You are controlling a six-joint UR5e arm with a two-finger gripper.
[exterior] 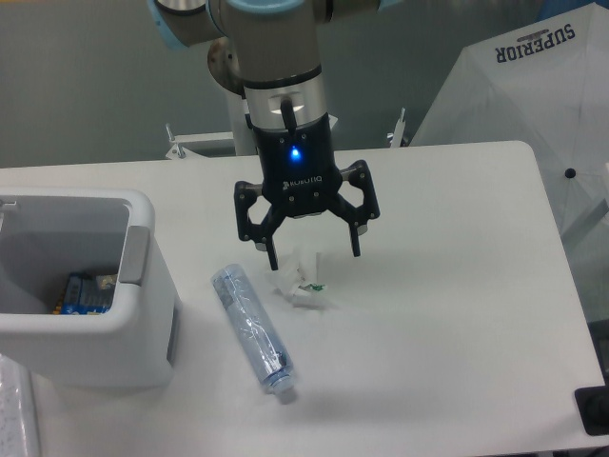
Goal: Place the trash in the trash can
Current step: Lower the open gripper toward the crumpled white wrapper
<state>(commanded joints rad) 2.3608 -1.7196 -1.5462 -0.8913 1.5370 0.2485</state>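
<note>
The crumpled wrapper [303, 283], whitish and translucent with a green speck at its right side, lies on the white table [447, 286] near the middle. Just to its left, the clear crushed plastic bottle [251, 328] lies flat on a diagonal, its cap end pointing toward the near edge of the table. The two pieces are close but apart.

Directly above the wrapper hangs the gripper [313, 257], its two black fingers spread wide with both tips high above the wrapper. Nothing is held between them; the tips do not touch the wrapper. A blue light glows on the gripper body.

The trash can [86, 324], a boxy white bin with a thick rim and grey side panel, stands at the table's left edge, well apart from both pieces. Blue-and-yellow packets [86, 293] lie inside it.

At the far right a white umbrella [533, 105] bears the word SUPERIOR.
</note>
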